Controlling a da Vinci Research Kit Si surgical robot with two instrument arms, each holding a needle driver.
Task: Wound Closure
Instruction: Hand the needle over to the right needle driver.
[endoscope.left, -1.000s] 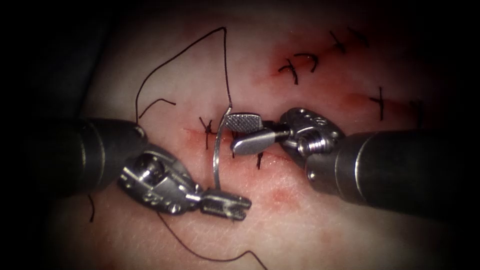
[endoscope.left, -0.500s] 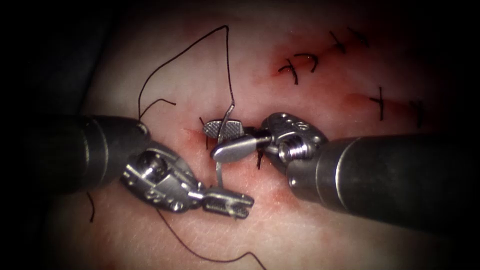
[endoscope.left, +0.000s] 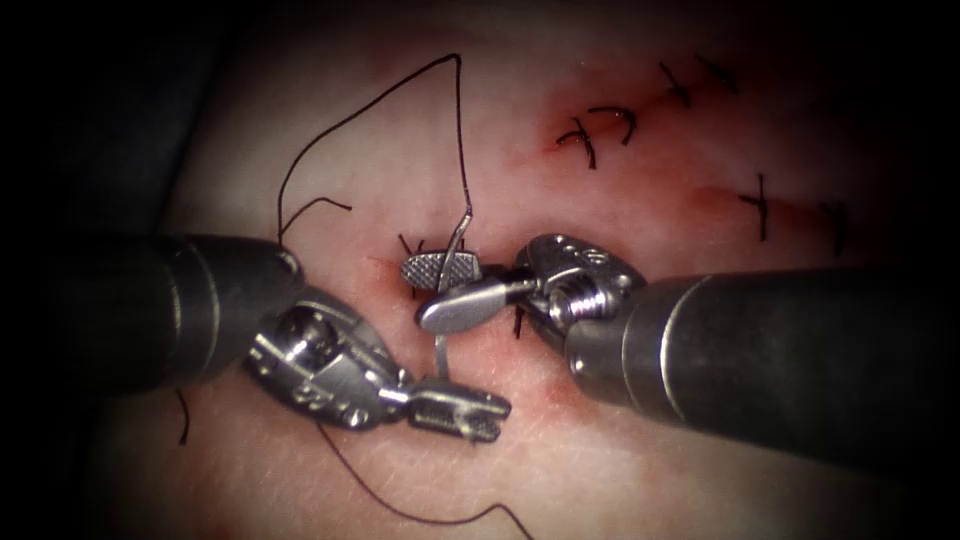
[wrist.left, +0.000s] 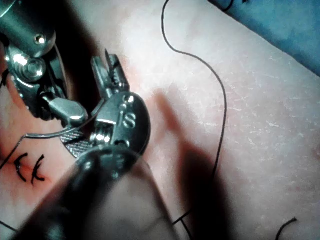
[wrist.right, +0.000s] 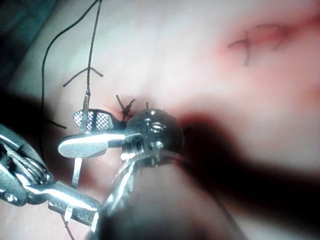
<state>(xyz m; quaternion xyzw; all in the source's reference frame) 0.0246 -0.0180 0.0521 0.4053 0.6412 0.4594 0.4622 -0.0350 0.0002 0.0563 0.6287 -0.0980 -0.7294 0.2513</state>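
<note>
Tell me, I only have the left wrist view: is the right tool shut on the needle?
Observer: No. In the endoscope view the right tool has its jaws open, one on each side of the needle.
Operator: Where does my left tool hold it?
Observer: The left tool is shut on the needle near its lower end, opposite the end that carries the thread.
Operator: Is it in the tissue?
Observer: It seems not. The right wrist view shows that end poking out past the left tool's jaws, above the tissue.
</note>
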